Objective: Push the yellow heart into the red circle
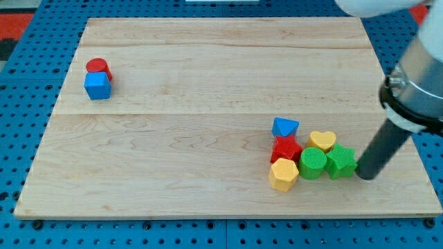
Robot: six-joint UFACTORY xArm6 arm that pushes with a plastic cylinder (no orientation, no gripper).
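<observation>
Camera view shows a pale wooden board [208, 83] on a blue pegboard surface. At about ten o'clock from the board's middle sits the red circle [97, 66], touching a blue cube [97, 86] just below it. At about four o'clock lies a tight cluster of blocks. The yellow heart [322, 140] is at the cluster's upper right, touching a green star-like block [340, 162] at its five o'clock and a green round block [313, 163] at its six o'clock. A red star-shaped block [285, 149] lies at the heart's nine o'clock, with a blue triangular block [284, 127] just above that and a yellow hexagon [283, 173] at the cluster's lower left.

The arm carries no gripper, so nothing opens, closes or is held; it ends in a dark rod. My tip [365, 177] rests on the board at the green star-like block's three o'clock, just beside or touching it, and at about four o'clock from the heart.

The heart's goal is well apart, toward ten o'clock. To do this step well, I judge the tip should first come round to the heart's own four o'clock side, free of the green blocks, then push toward ten o'clock. The blue triangular block and red star-shaped block stand close to that line and may be swept along, so short, corrected pushes look safer than one long shove.
</observation>
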